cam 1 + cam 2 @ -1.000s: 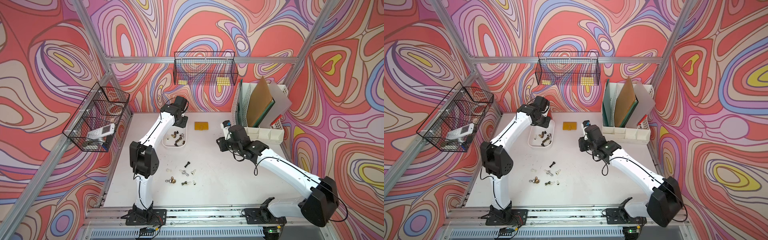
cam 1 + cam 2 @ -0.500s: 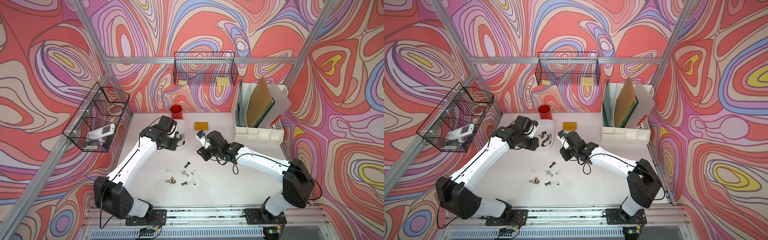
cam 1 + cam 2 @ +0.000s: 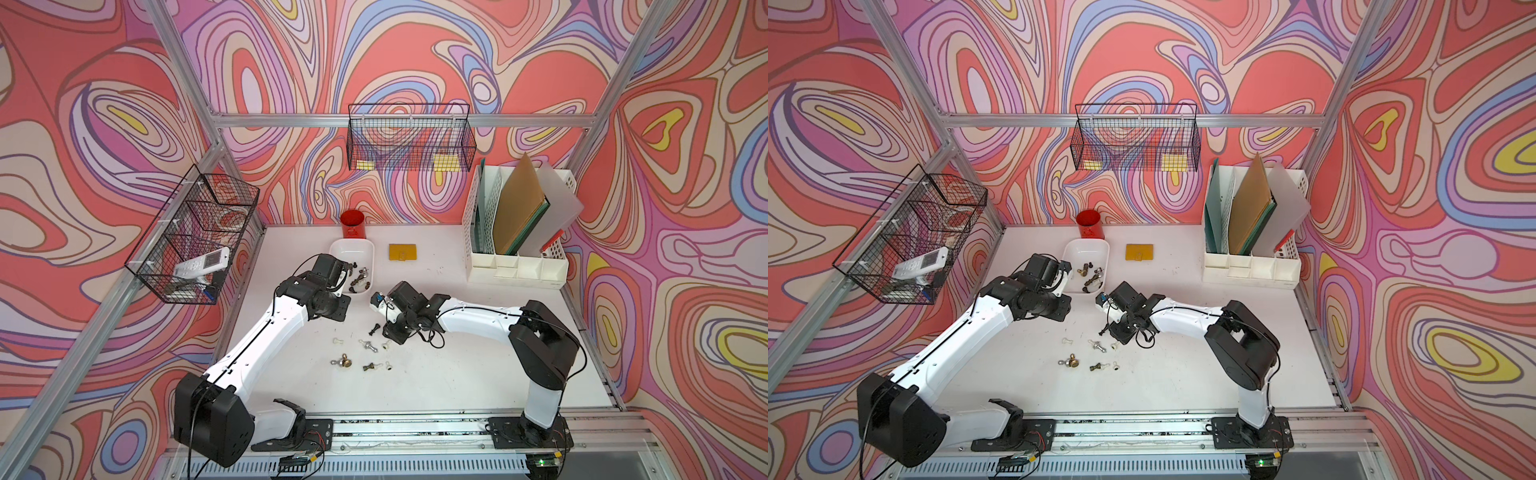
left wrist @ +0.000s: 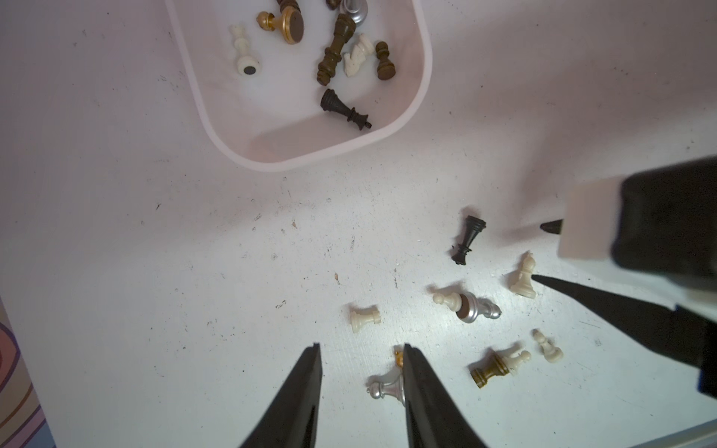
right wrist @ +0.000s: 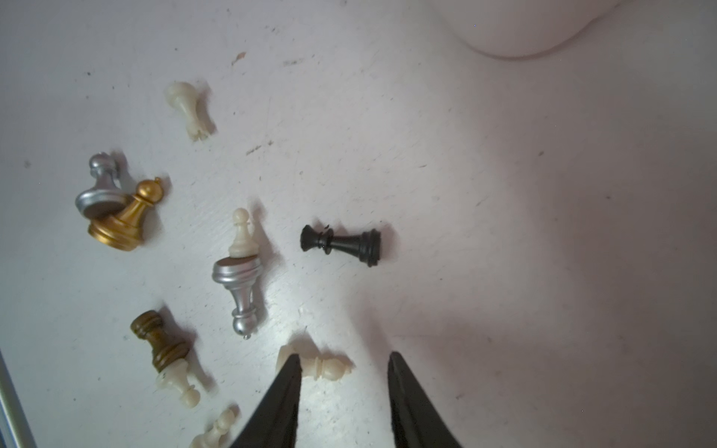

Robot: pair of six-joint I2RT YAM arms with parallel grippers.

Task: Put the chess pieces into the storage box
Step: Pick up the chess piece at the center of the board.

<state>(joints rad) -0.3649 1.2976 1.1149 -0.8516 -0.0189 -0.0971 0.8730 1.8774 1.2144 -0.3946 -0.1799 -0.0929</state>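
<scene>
Several small turned chess pieces (image 3: 368, 345) lie loose on the white table (image 3: 457, 374) in both top views; others lie in the shallow white plastic storage box (image 3: 1086, 249). Left wrist view: left gripper (image 4: 361, 346) spread, empty. Right wrist view: right gripper (image 5: 343, 355) spread, one fingertip beside a toppled white piece (image 5: 326, 366).

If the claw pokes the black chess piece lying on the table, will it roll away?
Probably a little. The black chess piece lies on its side with a round base wider than its neck, so it would likely roll in a curve. It looks small and thin, so probably light and easy to knock.
</scene>
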